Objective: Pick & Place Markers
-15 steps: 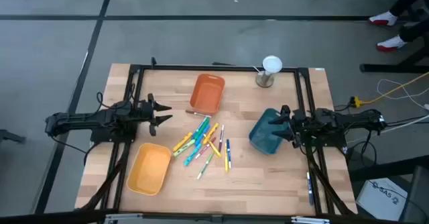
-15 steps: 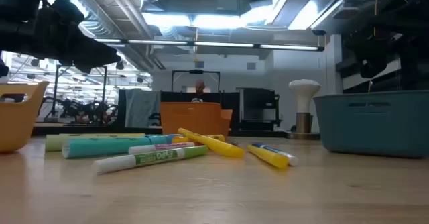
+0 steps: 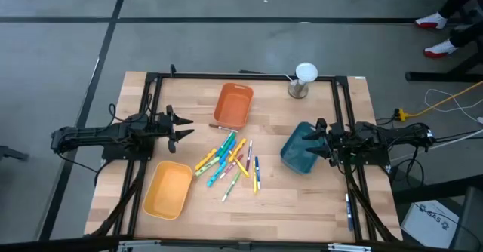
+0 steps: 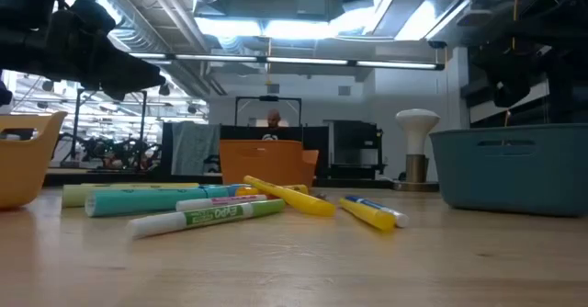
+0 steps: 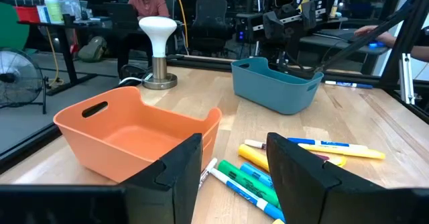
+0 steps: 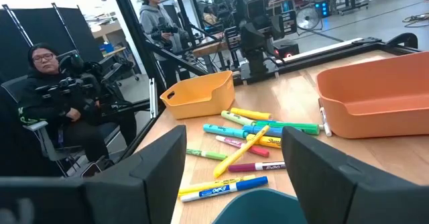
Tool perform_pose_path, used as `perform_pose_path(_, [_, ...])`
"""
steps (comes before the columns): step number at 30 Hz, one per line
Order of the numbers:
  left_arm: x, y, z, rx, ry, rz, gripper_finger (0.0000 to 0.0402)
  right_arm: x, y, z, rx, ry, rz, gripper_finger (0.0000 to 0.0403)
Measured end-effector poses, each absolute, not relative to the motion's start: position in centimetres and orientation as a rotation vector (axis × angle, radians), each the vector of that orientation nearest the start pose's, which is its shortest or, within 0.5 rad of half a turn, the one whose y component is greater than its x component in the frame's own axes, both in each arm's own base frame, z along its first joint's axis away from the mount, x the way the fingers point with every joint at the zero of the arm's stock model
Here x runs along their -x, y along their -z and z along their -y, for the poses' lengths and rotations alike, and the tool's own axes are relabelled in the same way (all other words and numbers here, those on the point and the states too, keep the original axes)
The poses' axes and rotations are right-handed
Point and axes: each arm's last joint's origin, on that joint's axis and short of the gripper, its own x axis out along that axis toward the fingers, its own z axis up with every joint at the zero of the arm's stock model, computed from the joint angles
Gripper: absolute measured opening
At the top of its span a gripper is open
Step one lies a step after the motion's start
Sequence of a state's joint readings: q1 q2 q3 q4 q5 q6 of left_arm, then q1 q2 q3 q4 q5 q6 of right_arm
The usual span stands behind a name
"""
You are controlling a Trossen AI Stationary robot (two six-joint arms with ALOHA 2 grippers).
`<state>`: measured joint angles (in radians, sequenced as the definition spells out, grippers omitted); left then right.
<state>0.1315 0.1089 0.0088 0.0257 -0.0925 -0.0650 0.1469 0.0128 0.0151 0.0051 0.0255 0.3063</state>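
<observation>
Looking at where things stand, we'd say this job hasn't really started. The markers [image 3: 230, 161] are all lying in one loose pile on the middle of the tabletop [image 3: 302, 207], between the three bins, and none of them is inside a bin as far as we can see.

The yellow bin [image 3: 167, 190] sits near the front left corner, the orange bin [image 3: 233, 105] is toward the back edge just behind the pile, and the blue bin [image 3: 299, 148] is off to the right side. The yellow and orange ones look bare inside; the blue one's inside is partly hidden by the arm, so we can't swear to it.

The left gripper [image 3: 181, 126] hovers at the left side of the tabletop, fingers apart with nothing between them, pointing in toward the pile. The right gripper [image 3: 312, 140] hangs over the blue bin at the right side, its fingers also spread and holding nothing.

A little white lamp-like thing [image 3: 303, 80] stands by the back edge; it's not part of this.

So our read: zero markers placed, whole pile left to go, and first up is a reach down into that heap.
</observation>
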Motion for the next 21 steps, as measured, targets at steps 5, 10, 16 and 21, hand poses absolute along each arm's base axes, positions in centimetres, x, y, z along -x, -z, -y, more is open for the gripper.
perform_pose_path(5, [-10.2, -16.0, -1.6, 0.066, -0.226, -0.067, 0.0165, -9.7, -16.8, -1.4, -0.306, -0.121, -0.013, 0.0242])
perform_pose_path(10, [-10.2, -16.0, -1.6, 0.066, -0.227, -0.067, 0.0166, -9.7, -16.8, -1.4, -0.304, -0.117, -0.038, 0.0242])
perform_pose_path(16, [-10.2, -16.0, -1.6, 0.066, -0.226, -0.067, 0.0163, -9.4, -19.5, -1.3, -0.295, -0.101, -0.144, 0.0242])
perform_pose_path(21, [-10.2, -16.0, -1.6, 0.066, -0.226, -0.068, 0.0166, -9.5, -22.7, -1.3, -0.281, -0.08, -0.28, 0.0242])
